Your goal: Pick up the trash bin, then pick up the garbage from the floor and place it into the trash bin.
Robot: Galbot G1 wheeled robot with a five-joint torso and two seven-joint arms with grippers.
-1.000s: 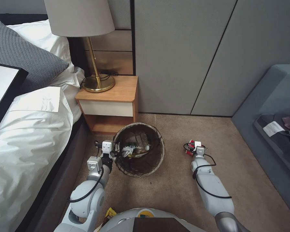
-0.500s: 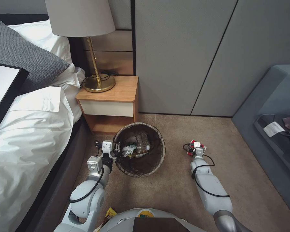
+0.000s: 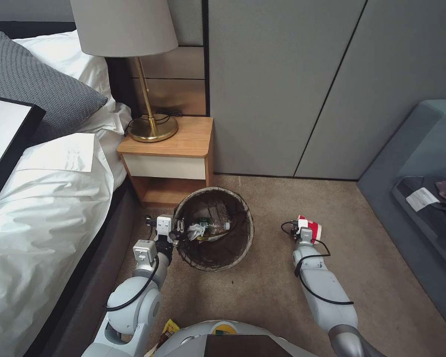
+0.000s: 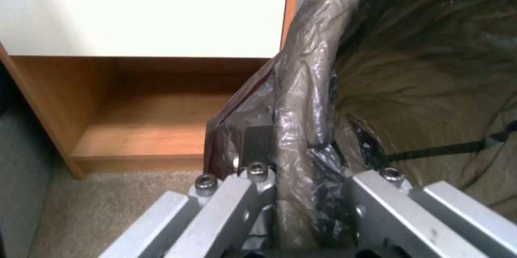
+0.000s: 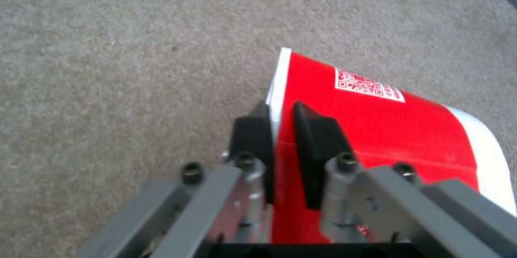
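The trash bin, round with a dark brown liner, stands on the carpet before the nightstand. My left gripper is shut on its near-left rim; in the left wrist view the fingers pinch the liner-covered rim. Inside the bin lie a clear bottle and white tissue. To the right, my right gripper is closing on a red-and-white paper cup. The black pads are closing on the wall of that cup just above the carpet. A yellow wrapper lies by my base.
A wooden nightstand with a brass lamp stands behind the bin. The bed runs along the left and a grey sofa along the right. Open carpet lies between bin and cup.
My right gripper has moved down slightly and is now closing on the cup. The left gripper and the bin have stayed put.
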